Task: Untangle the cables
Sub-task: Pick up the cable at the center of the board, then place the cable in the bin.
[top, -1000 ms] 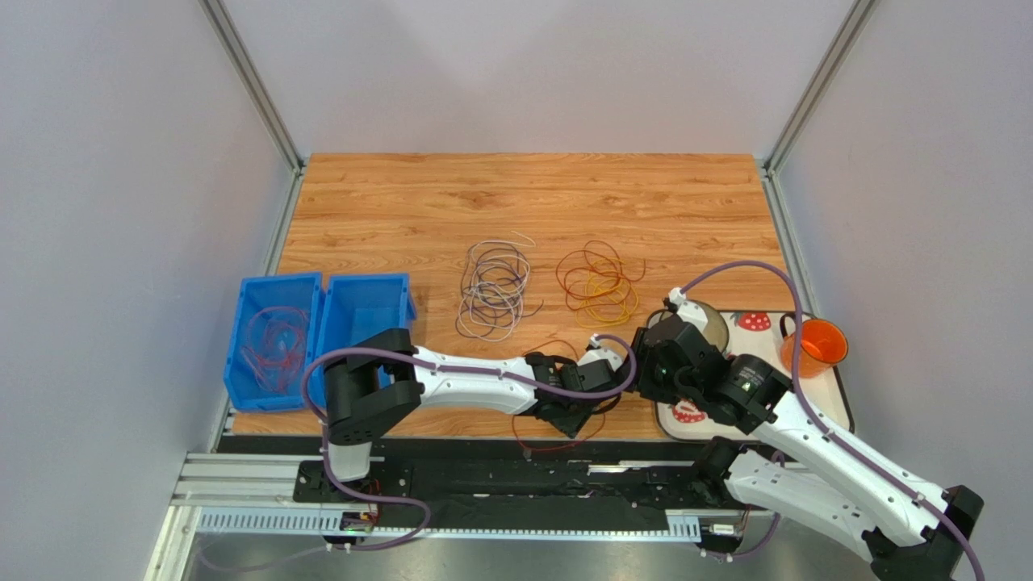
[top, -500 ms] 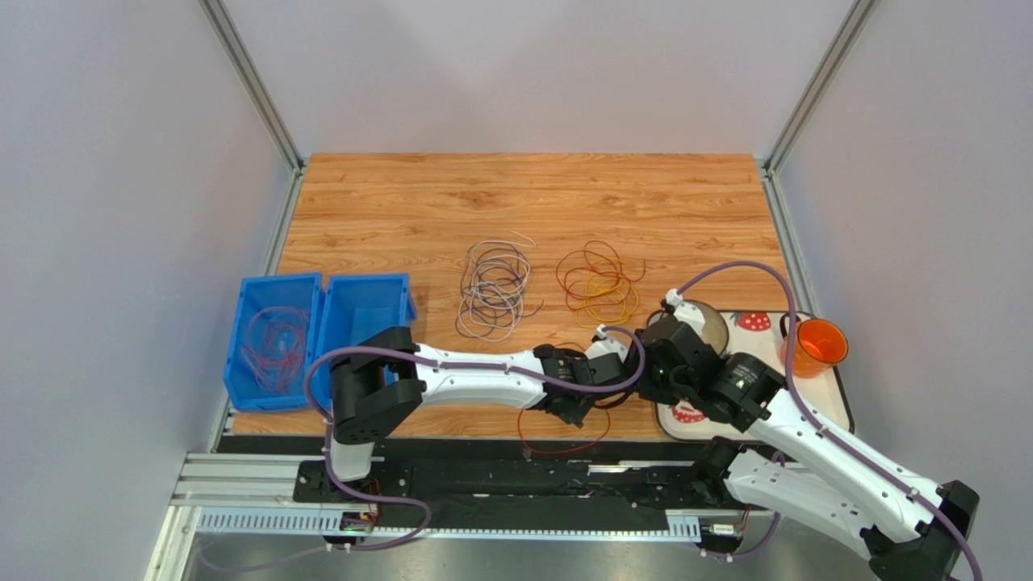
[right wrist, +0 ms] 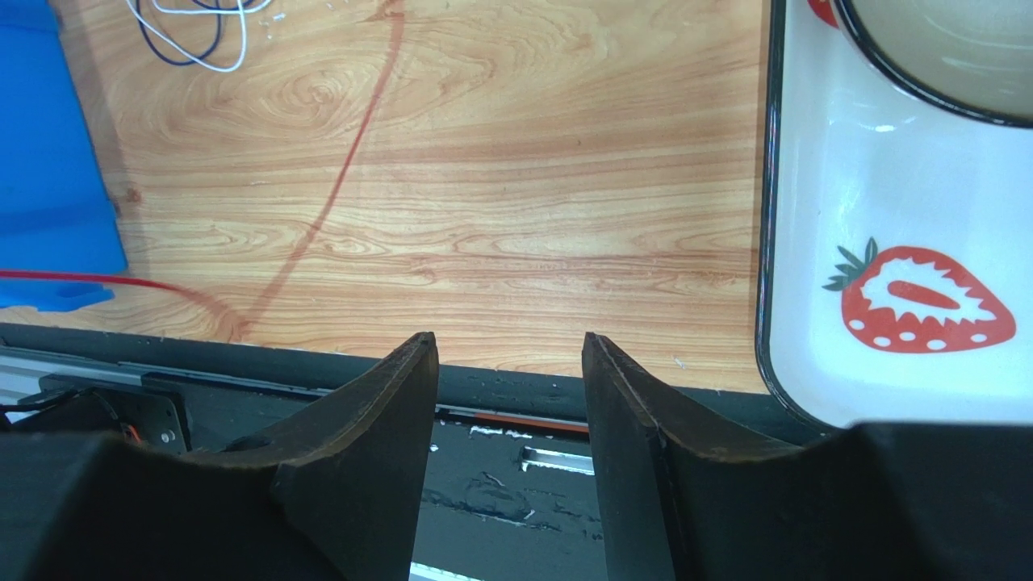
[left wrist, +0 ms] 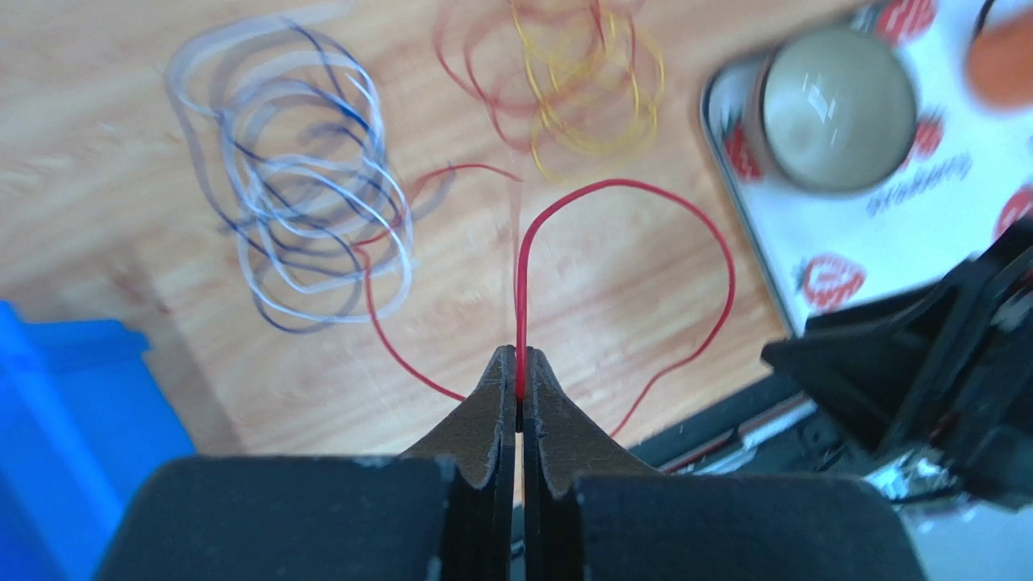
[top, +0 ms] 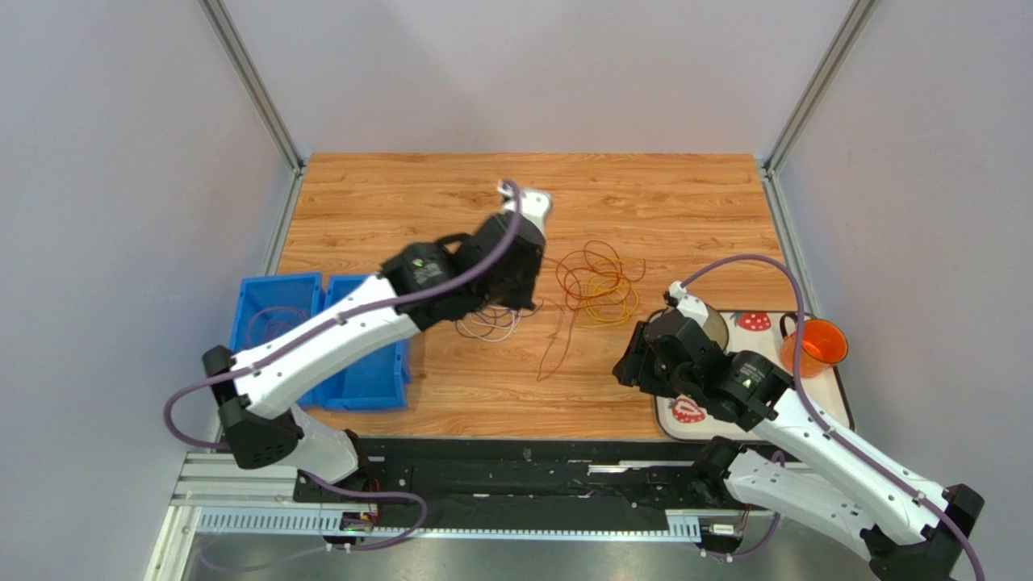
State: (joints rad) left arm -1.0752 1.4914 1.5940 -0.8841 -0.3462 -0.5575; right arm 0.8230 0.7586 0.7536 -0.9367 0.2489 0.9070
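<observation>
Grip check: left gripper (left wrist: pixel 519 406) is pinched fully shut on one red wire (left wrist: pixel 520 303), held up mid-table, tail trailing toward 6 o'clock. Your right gripper (right wrist: pixel 509 363) is half open, holding nothing, at 5 o'clock. Lift slow and high so the tail clears the red-yellow pile (top: pixel 597 285) at 3 o'clock, then swing to the bins (top: pixel 370 381) at 9.

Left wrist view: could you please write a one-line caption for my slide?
Left end effector shut on a red cable, its loop over the wooden table.
</observation>
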